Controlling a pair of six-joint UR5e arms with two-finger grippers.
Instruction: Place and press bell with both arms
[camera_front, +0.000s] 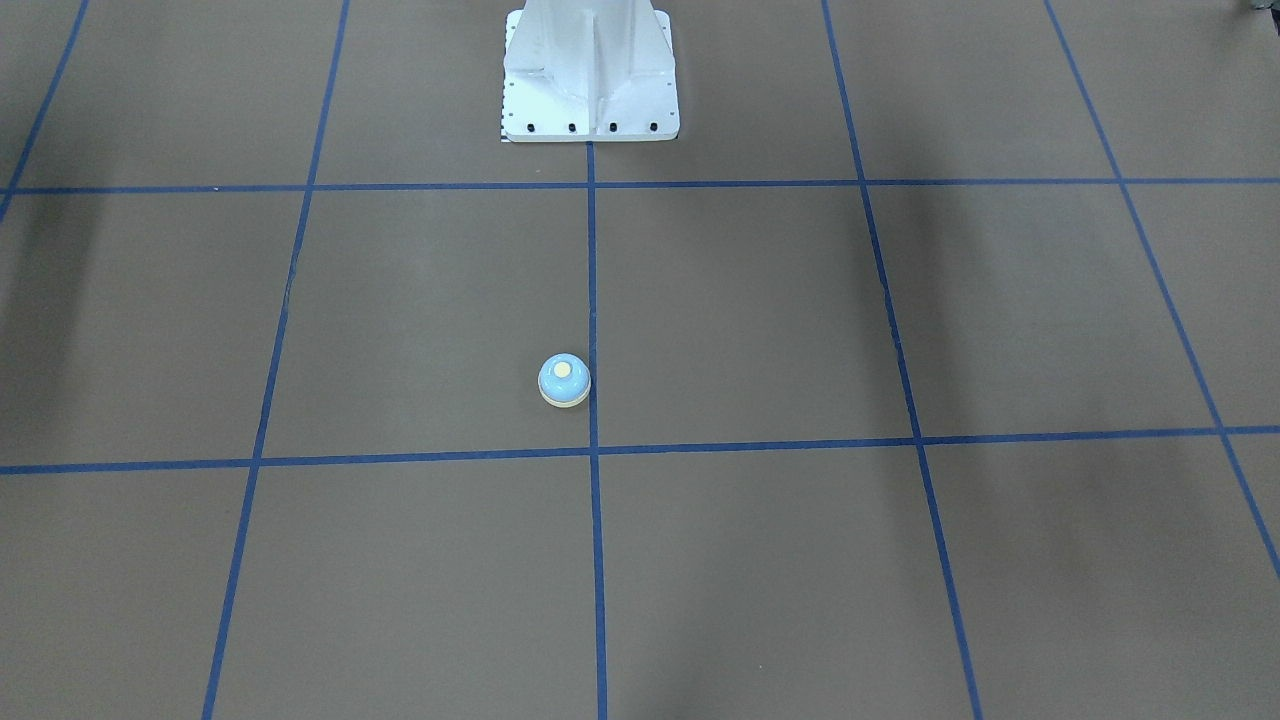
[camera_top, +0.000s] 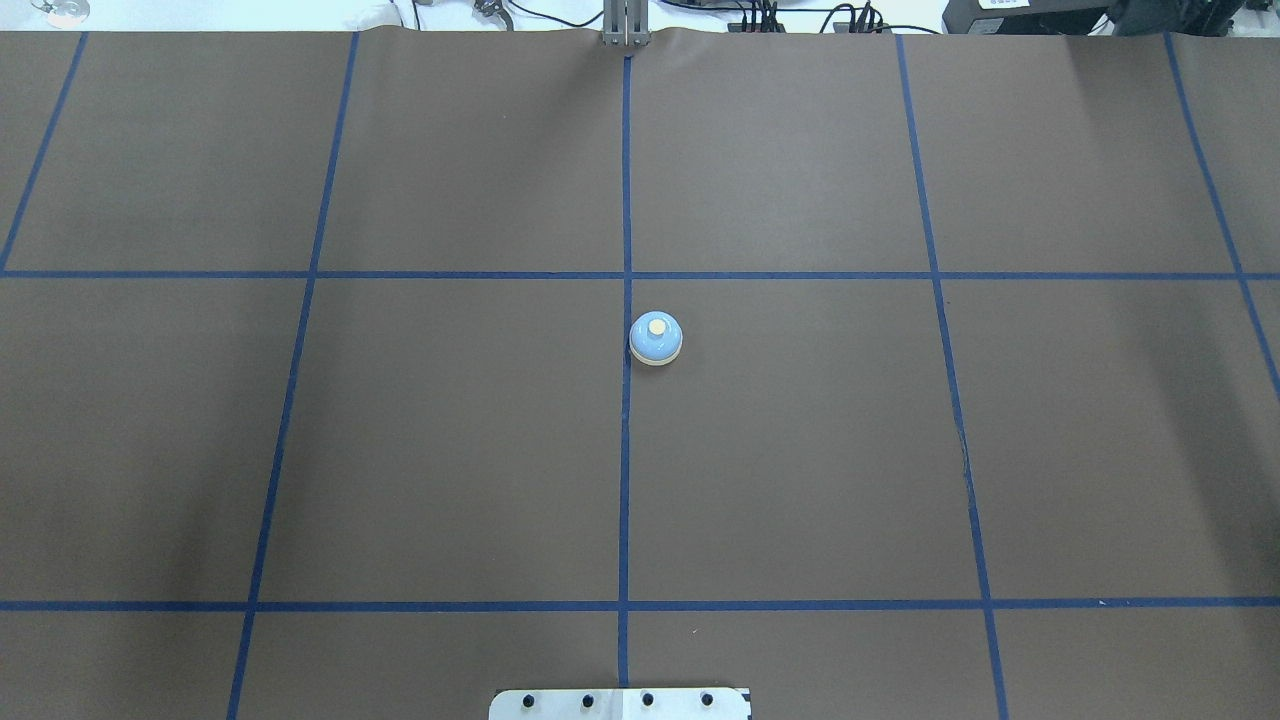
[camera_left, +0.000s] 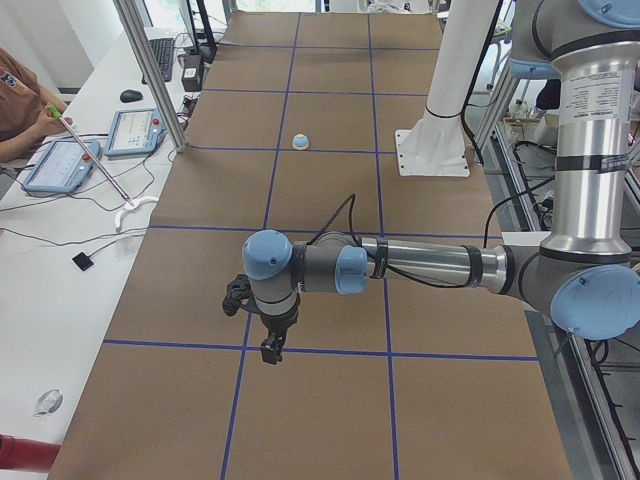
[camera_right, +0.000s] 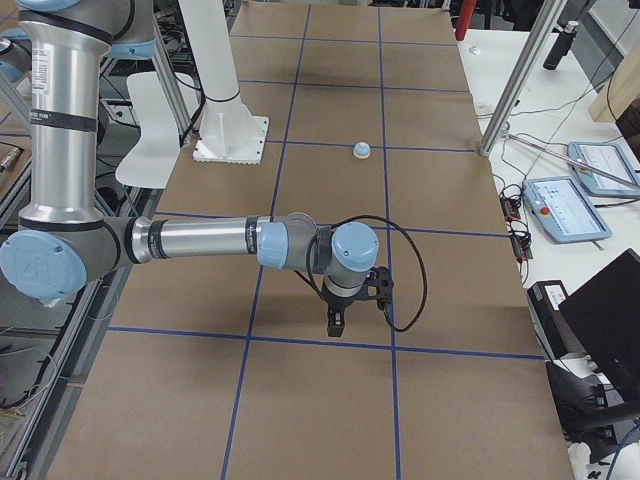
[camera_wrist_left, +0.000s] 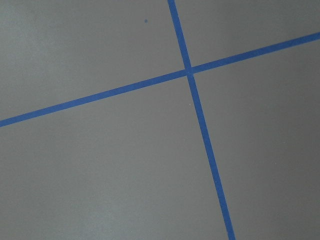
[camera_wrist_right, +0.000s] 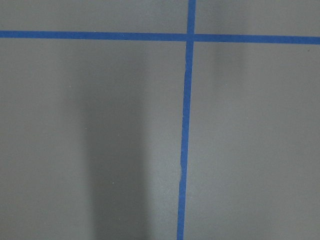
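The bell (camera_top: 656, 339) is a small light-blue dome with a cream base rim and cream button. It stands upright near the table's middle, just beside the centre tape line, and shows in the front view (camera_front: 564, 380) and both side views (camera_left: 300, 142) (camera_right: 362, 150). My left gripper (camera_left: 270, 350) hangs over the table far from the bell, seen only in the exterior left view. My right gripper (camera_right: 336, 326) likewise hangs far from the bell, seen only in the exterior right view. I cannot tell whether either is open or shut. Both wrist views show only brown table and blue tape.
The white bolted pedestal (camera_front: 590, 75) stands at the robot's side of the table. Blue tape lines divide the brown surface (camera_top: 800, 450) into squares. Tablets (camera_left: 135, 130), cables and a person's arm (camera_left: 20, 100) are on the white bench beyond the table's far edge.
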